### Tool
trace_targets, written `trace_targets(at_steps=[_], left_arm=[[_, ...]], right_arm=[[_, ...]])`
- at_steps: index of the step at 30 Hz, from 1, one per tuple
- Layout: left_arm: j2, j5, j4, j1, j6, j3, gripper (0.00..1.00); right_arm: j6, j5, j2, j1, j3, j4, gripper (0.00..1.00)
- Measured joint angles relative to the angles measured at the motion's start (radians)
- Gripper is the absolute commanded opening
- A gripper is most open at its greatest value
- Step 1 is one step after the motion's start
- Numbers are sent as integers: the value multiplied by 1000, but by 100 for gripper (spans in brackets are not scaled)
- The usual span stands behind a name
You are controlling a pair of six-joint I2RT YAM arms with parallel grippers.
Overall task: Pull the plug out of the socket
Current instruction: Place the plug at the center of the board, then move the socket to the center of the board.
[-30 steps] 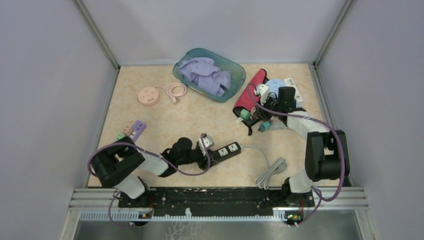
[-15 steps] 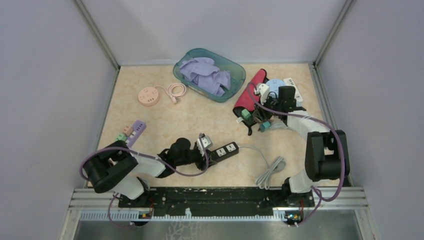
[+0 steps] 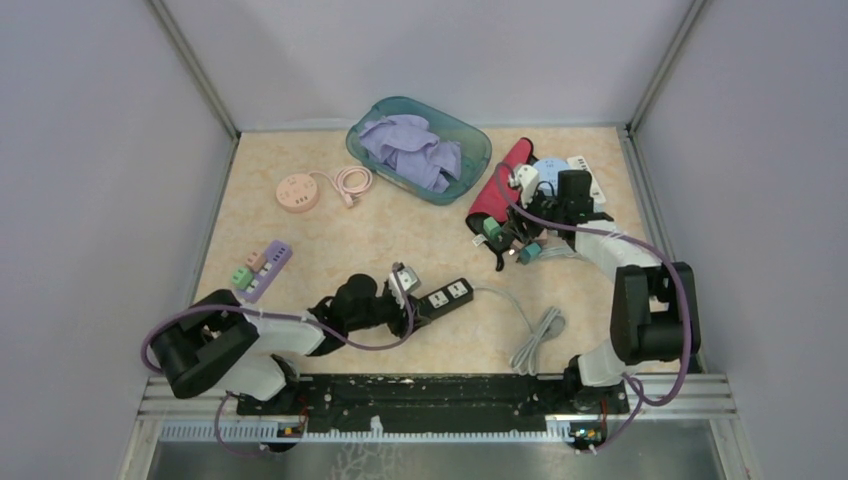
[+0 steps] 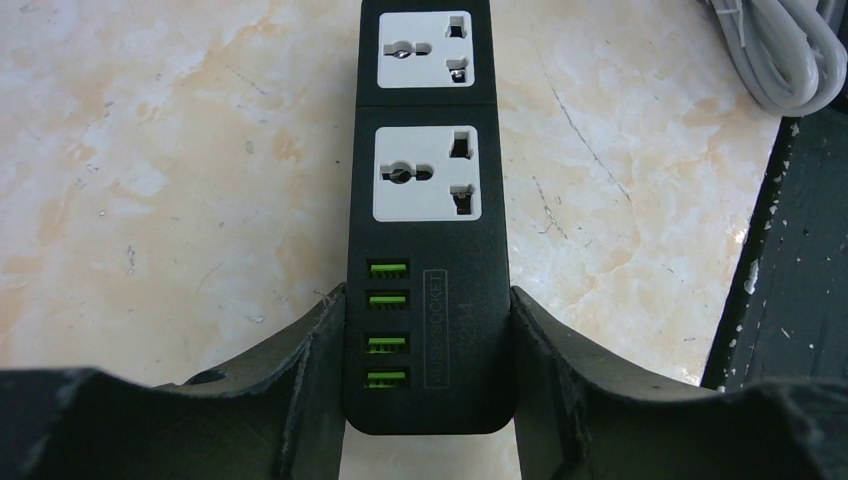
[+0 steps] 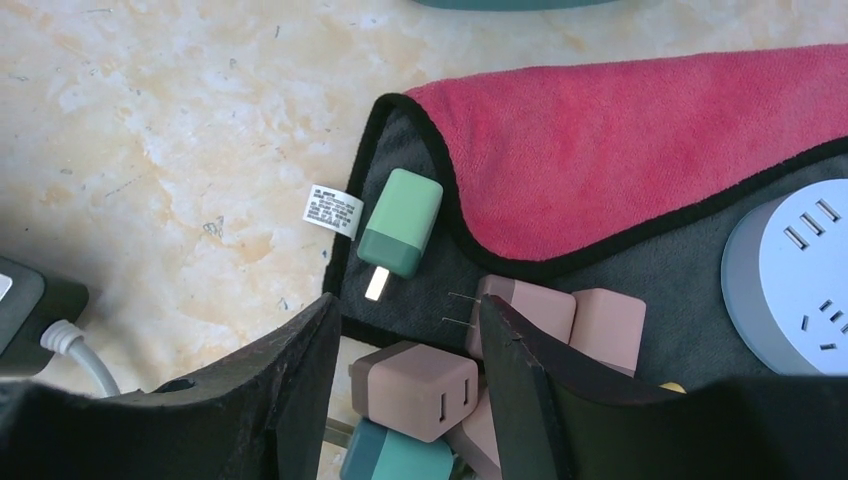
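The left jaws clamp the black power strip [image 4: 428,300] at the table's [image 4: 150,150] near middle. The right jaws stand released, loosely straddling a brown plug [image 5: 415,388] beside the red cloth [image 5: 640,150].

Left claw [image 4: 425,300] clamped, arm low; right claw [image 5: 410,310] parted, arm outstretched.

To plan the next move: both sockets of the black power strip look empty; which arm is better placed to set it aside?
Left. The left end effector clamps the black power strip at the USB end. The right end effector is far away, open above a brown plug near the red cloth.
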Motion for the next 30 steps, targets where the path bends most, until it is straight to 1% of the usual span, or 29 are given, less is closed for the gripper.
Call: trace_targets(at_steps=[4, 8, 13, 19, 24, 26, 30], left_arm=[[-32, -16, -36, 22, -29, 0, 0], [-66, -21, -83, 68, -75, 0, 0], [-132, -7, -134, 153, -139, 0, 0], [-254, -8, -200, 264, -224, -26, 0], [-377, -62, -295, 348, -278, -47, 0], [-406, -93, -325, 376, -294, -47, 0], [-427, -204, -386, 445, -344, -47, 0]], right_arm=[[6, -18, -9, 0, 0, 1, 54], [8, -41, -27, 0, 0, 2, 54], [18, -78, -68, 0, 0, 4, 54], [41, -129, -114, 0, 0, 9, 54], [71, -192, -163, 0, 0, 0, 55], [82, -221, -184, 3, 3, -17, 55], [122, -289, -227, 23, 28, -65, 55]])
